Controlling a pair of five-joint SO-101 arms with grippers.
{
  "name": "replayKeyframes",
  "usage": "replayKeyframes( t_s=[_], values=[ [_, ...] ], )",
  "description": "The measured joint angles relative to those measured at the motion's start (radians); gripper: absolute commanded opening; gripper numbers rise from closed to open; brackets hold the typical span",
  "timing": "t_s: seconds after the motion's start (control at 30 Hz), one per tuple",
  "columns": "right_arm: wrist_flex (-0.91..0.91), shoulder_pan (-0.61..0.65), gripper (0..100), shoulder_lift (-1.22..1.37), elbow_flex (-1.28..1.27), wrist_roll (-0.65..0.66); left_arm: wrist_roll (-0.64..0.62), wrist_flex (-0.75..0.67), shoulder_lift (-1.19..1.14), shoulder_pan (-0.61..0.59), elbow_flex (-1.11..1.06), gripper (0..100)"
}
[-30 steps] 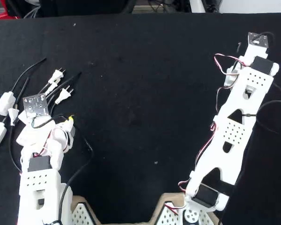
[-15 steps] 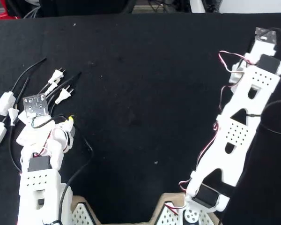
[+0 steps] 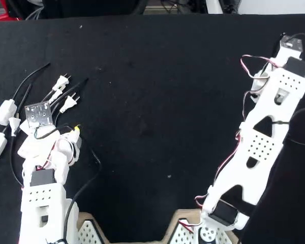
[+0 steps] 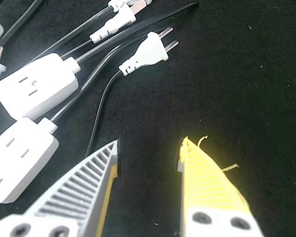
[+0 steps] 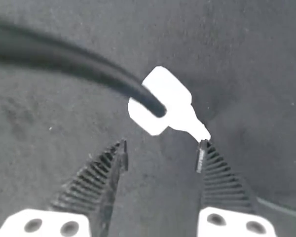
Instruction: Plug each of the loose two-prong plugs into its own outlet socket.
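At the table's (image 3: 157, 76) two o'clock, your right gripper (image 5: 162, 144) gapes empty over a plug (image 5: 160, 98), likely light and rigid; pinch its body.

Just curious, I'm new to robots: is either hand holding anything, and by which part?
Nothing is held. Both are open: the left hand is empty, and the right hand has a plug lying just ahead of it, not gripped.
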State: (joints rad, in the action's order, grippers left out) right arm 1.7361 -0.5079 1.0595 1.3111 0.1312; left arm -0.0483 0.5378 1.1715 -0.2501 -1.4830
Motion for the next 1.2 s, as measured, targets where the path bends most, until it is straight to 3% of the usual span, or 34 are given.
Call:
replayKeyframes(
  t_s=[0.87, 1.2],
  values=[
    [0.000, 0.005, 21.5, -0.124, -0.238, 0.014, 0.000, 0.000, 0.000, 0.000, 0.000, 20],
    [-0.026, 0.074, 21.5, -0.503, -0.612, 0.023, 0.000, 0.000, 0.000, 0.000, 0.000, 20]
  ],
)
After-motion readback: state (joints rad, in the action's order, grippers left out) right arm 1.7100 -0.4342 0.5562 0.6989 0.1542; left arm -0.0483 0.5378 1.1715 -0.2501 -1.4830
